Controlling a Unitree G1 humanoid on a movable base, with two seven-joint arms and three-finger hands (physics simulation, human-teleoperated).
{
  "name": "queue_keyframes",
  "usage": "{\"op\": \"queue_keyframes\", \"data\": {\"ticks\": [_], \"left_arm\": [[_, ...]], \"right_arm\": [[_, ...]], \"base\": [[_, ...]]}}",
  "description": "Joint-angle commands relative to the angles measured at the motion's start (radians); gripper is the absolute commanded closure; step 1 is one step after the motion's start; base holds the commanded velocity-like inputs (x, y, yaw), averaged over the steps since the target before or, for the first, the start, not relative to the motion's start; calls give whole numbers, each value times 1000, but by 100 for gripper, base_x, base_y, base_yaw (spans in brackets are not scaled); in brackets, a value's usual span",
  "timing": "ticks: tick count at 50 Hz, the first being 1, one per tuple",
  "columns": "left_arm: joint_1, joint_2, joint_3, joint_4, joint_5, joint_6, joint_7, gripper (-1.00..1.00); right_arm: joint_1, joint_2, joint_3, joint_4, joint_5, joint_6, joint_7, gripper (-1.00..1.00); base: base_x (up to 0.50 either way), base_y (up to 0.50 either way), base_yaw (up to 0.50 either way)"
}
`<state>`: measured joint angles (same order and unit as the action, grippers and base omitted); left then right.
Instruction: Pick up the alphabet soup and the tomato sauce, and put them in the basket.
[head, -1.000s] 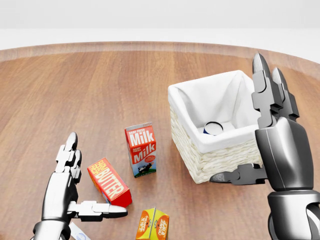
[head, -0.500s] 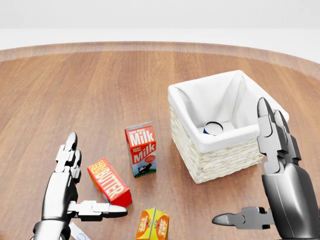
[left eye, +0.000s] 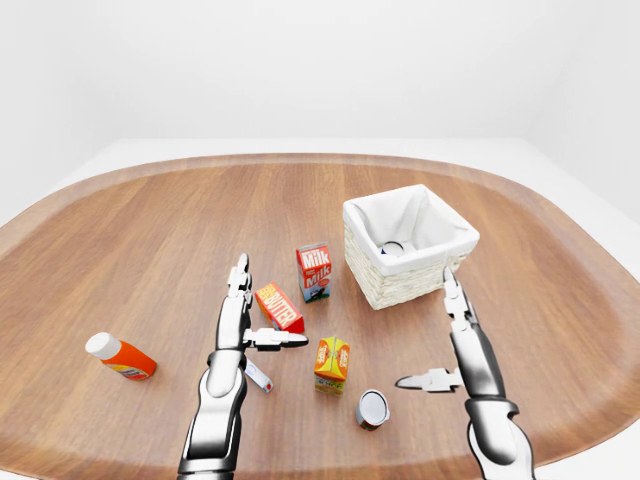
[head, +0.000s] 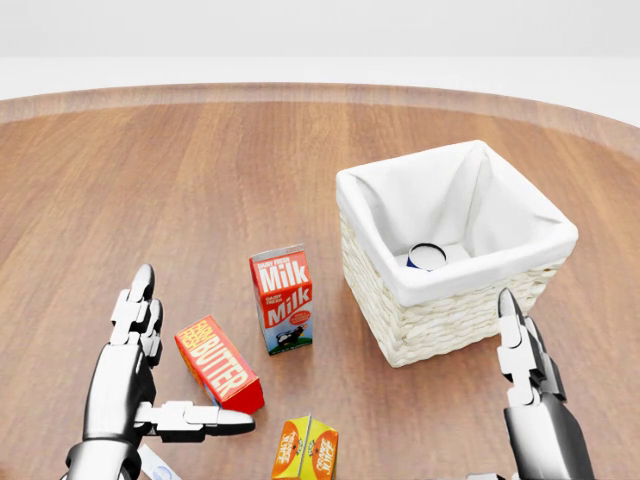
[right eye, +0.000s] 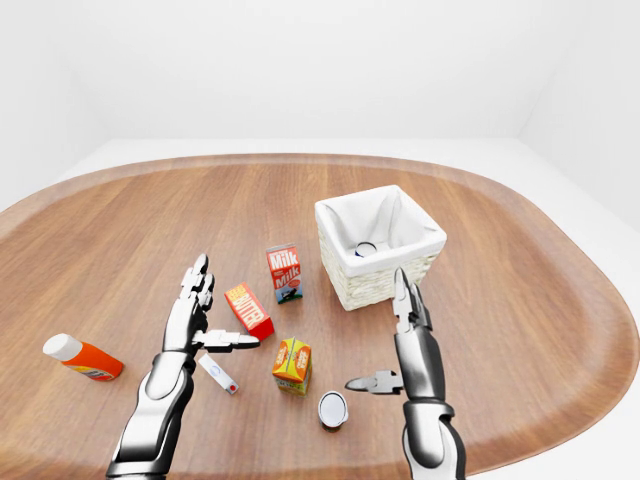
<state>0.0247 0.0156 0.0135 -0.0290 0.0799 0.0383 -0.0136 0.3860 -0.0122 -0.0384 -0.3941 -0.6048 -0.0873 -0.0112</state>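
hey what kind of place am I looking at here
Likely a simulated tabletop test scene, not a real kitchen: a bare oval wooden table in a blank white room, with groceries like a milk carton beside a lined basket.

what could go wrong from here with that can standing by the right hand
1. The can stands upright on the table near the orange carton; a sideways touch from the open right hand may tip it over.
2. Reaching from the left could knock over that carton.
3. One can already sits in the basket; a drop onto it might bounce or land tilted.
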Motion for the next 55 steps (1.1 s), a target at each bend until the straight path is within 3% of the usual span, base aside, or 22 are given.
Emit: {"op": "queue_keyframes", "data": {"ticks": [1,6,12,18,19,27,35,55], "left_arm": [[0,-1,0,-2,-15,-10,-12,-100],[0,0,1,1,-15,-14,-13,-100],[0,0,1,-2,-15,-12,-14,-100],[4,0,0,-3,-13,-14,-14,-100],[4,-1,0,-3,-13,-15,-14,-100],[4,-1,0,5,-13,-23,-14,-100],[2,-1,1,0,-14,-14,-14,-100],[1,0,0,0,-13,-15,-14,-100]], "right_arm": [[12,-4,2,81,20,0,-21,-100],[6,-10,5,159,4,0,-67,-100],[25,-2,10,80,8,0,-27,-100],[39,-6,17,89,7,0,-35,-100],[31,-13,18,157,-1,0,-73,-100],[43,-9,31,128,-5,0,-54,-100],[42,-21,56,194,-23,0,-102,-100],[62,-62,182,266,-89,0,-198,-100]], "base": [[0,0,0],[0,0,0],[0,0,0],[0,0,0],[0,0,0],[0,0,0],[0,0,0],[0,0,0]]}}
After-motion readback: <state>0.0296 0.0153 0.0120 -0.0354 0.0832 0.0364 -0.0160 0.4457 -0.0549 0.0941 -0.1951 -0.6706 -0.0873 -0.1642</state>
